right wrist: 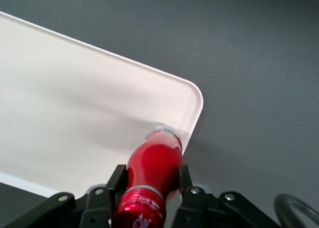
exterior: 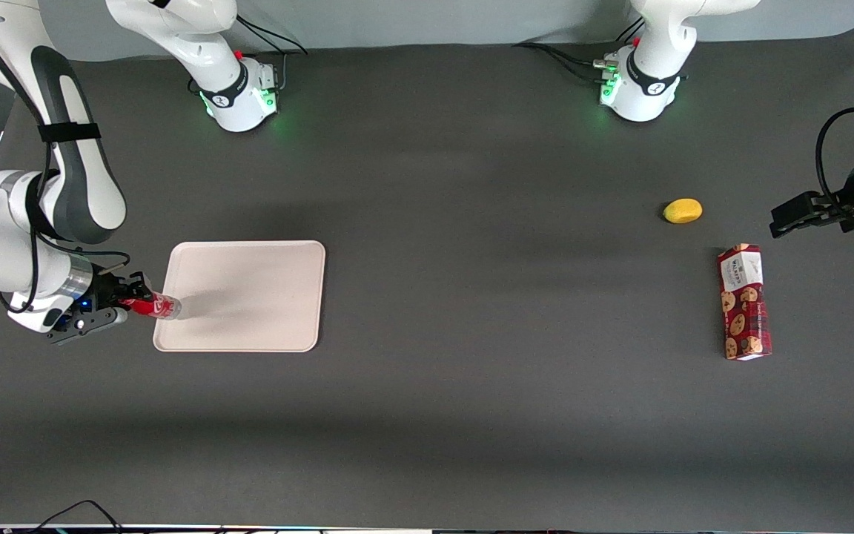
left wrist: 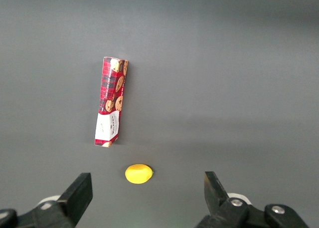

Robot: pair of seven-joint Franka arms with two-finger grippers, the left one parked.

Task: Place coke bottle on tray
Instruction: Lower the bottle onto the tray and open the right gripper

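The coke bottle is a small red bottle with a red cap and silvery base. My gripper is shut on its neck and holds it tilted, base toward the tray, at the tray's edge toward the working arm's end. In the right wrist view the bottle sits between both fingers of my gripper, with its base over the tray's rounded corner. The tray is large, flat, pale beige-pink, with nothing lying on its surface.
A red cookie box and a yellow lemon-like fruit lie toward the parked arm's end of the table; both show in the left wrist view, box and fruit. The dark grey table surrounds the tray.
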